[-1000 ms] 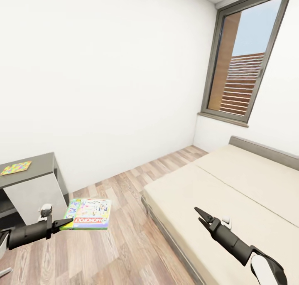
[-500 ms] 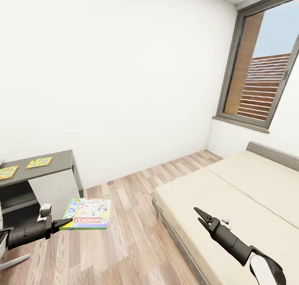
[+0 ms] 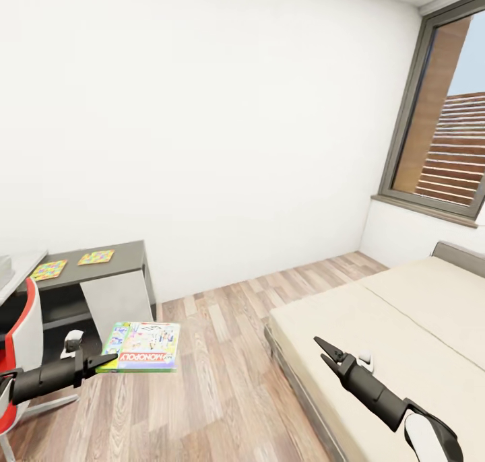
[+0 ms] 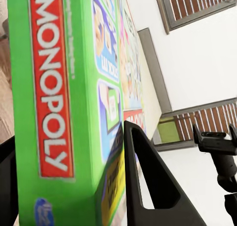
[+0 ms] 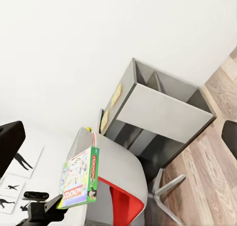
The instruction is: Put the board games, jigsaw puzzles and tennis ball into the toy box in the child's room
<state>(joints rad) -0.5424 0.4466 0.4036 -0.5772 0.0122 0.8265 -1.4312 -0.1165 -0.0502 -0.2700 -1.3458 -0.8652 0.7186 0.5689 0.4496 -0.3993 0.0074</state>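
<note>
My left gripper point(image 3: 101, 362) is shut on the edge of a white-and-green board game point(image 3: 142, 345) with a red logo, holding it flat above the wood floor. Up close the board game point(image 4: 59, 88) sits between the black fingers point(image 4: 148, 186). From the right wrist view the board game point(image 5: 79, 179) hangs in front of a chair. Two jigsaw puzzles point(image 3: 48, 270) point(image 3: 95, 256) lie on the dark grey part of the table point(image 3: 128, 253). My right gripper point(image 3: 320, 349) is open with nothing in it, over the near edge of the bed point(image 3: 404, 327). A small yellow-green ball point(image 5: 89, 129) rests on the pale desk top.
A red and white swivel chair point(image 3: 23, 334) stands at the left between me and the table. A white wall runs behind it. A tall dark-framed window point(image 3: 444, 132) is at the right. Wood floor point(image 3: 222, 354) lies open between table and bed.
The whole view has swung left: table and puzzles shifted toward the middle, the chair came into view, window and bed slid right. Both arms keep their pose, the game still held.
</note>
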